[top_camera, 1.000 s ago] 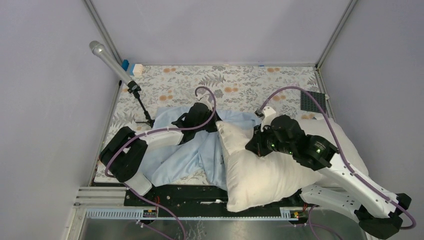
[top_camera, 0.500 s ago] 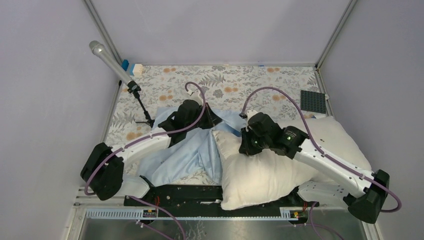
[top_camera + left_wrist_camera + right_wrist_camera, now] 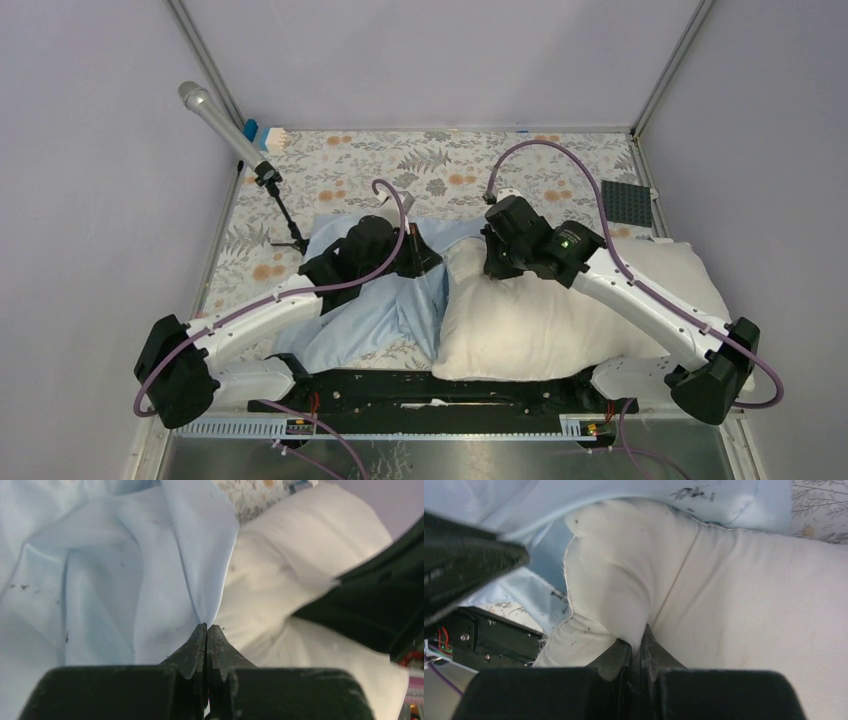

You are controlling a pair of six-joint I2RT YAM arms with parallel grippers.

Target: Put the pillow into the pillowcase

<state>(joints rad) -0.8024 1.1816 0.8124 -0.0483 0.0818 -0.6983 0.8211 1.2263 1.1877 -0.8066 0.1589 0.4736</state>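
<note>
The cream pillow [image 3: 560, 320] lies on the right half of the table, its left end next to the light-blue pillowcase [image 3: 360, 315], which lies crumpled at centre left. My left gripper [image 3: 425, 262] is shut on a fold of the pillowcase edge [image 3: 210, 580], right beside the pillow [image 3: 280, 580]. My right gripper [image 3: 492, 268] is shut on a pinch of pillow fabric [image 3: 634, 600] near the pillow's upper left corner. Light-blue pillowcase cloth [image 3: 704, 500] lies along the pillow's far side in the right wrist view.
A floral table cloth [image 3: 460, 170] covers the table. A microphone on a small stand [image 3: 250, 150] stands at the far left. A dark grid plate [image 3: 628, 203] lies at the far right. A black base rail [image 3: 400, 385] runs along the near edge.
The right arm has pulled the pillow back and left, laying it flatter on the table. The left arm has lifted its gripper with the pillowcase fold beside the pillow.
</note>
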